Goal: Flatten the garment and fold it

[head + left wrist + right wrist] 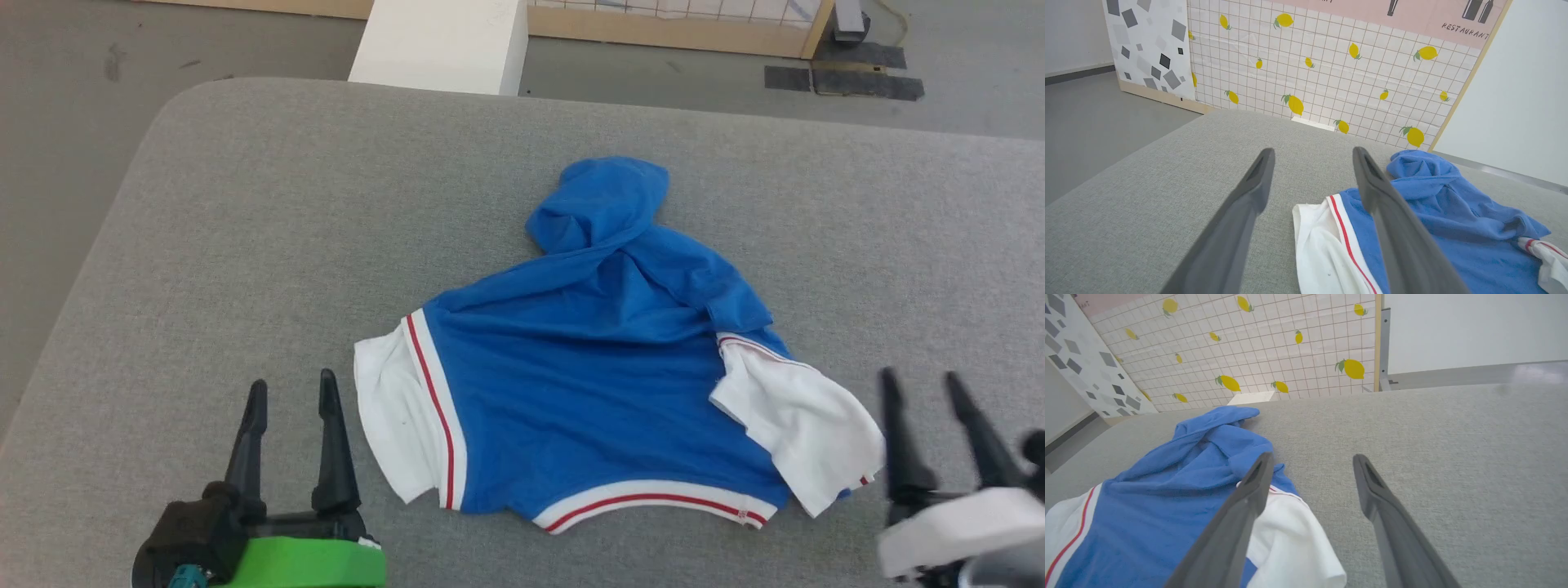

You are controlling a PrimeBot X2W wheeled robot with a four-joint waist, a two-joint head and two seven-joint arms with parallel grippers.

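- Nearest the head camera, the left gripper [293, 380] sits low over the worktop's near side. Its fingers are spread with nothing between them. The right gripper [920, 376], toward the near right, is likewise spread and empty.
- Between them lies the garment [588, 392], a blue jersey on the grey worktop [245, 204]. It is closer to the near edge than the far one, and a little toward the right edge.
- Its near part lies fairly smooth and ends in a curved striped band [653, 500] facing the near edge. Its far part is gathered into a twisted blue bunch [608, 204] that points at the far edge.
- The left-side sleeve [392, 425] lies just beside the left gripper, apart from it. The right-side sleeve [804, 425] is doubled over and creased, near the right gripper.
- The cloth looks like thin, soft knit: light and without stiffness. It would probably sag from any pinch and follow a pull rather than keep its shape. The worktop's woven cover may drag on it, so sliding it could rumple it again.
- The sleeve edges and the striped band look like the firmest places to pinch, since the cloth is thicker there.
- To open the bunch, a hold at its outer edge would be drawn toward the far edge against a second hold near the band. A pinch could catch both layers.
- Beyond the far edge stand a white block [445, 41] and a lemon-patterned panel [1331, 61], well apart from the garment.
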